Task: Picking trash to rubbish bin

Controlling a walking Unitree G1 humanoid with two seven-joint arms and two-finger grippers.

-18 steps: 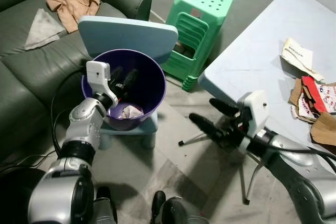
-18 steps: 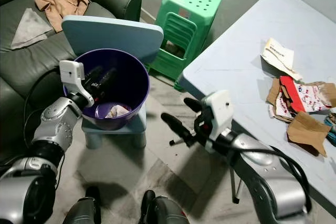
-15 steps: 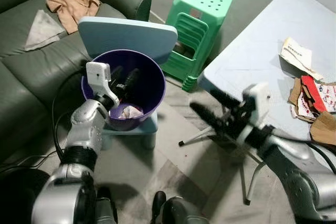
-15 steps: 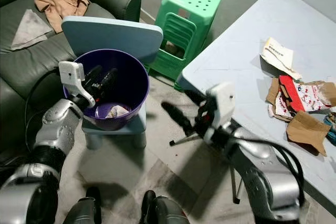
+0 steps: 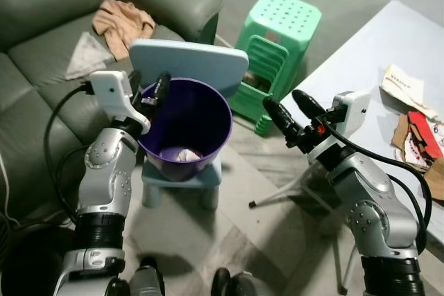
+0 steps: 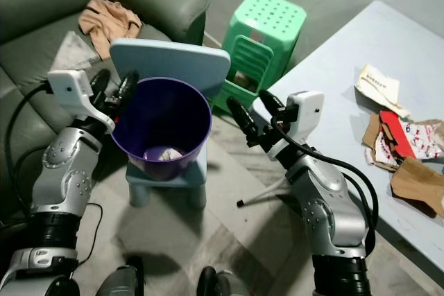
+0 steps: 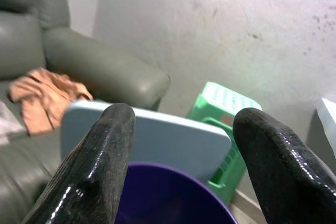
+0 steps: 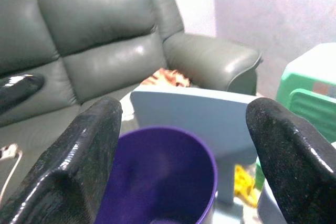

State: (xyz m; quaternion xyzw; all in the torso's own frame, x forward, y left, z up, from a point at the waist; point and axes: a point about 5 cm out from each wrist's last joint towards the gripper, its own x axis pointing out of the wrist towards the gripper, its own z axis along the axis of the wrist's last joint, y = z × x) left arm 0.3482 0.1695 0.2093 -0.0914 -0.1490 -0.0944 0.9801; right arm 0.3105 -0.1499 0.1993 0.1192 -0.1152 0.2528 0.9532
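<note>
Left gripper (image 5: 147, 86): fingers apart, empty, at purple bin (image 5: 208, 126) rim | right gripper (image 5: 288, 110): apart, empty | we see crumpled paper (image 5: 183, 154) partly hidden inside | table (image 5: 361, 74) trash (image 5: 416, 129) cut off.

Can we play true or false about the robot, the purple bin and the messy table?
1. The purple bin stands on a small blue chair. True.
2. The bin is empty. False: a crumpled bit of white trash lies at its bottom.
3. The left claw is open at the bin's rim. True.
4. The right claw is squeezing a piece of paper. False: its fingers are open and hold nothing.
5. Torn paper and cardboard lie on the table. True.
6. The green stool is lying on the sofa. False: it stands on the floor beside the sofa.
</note>
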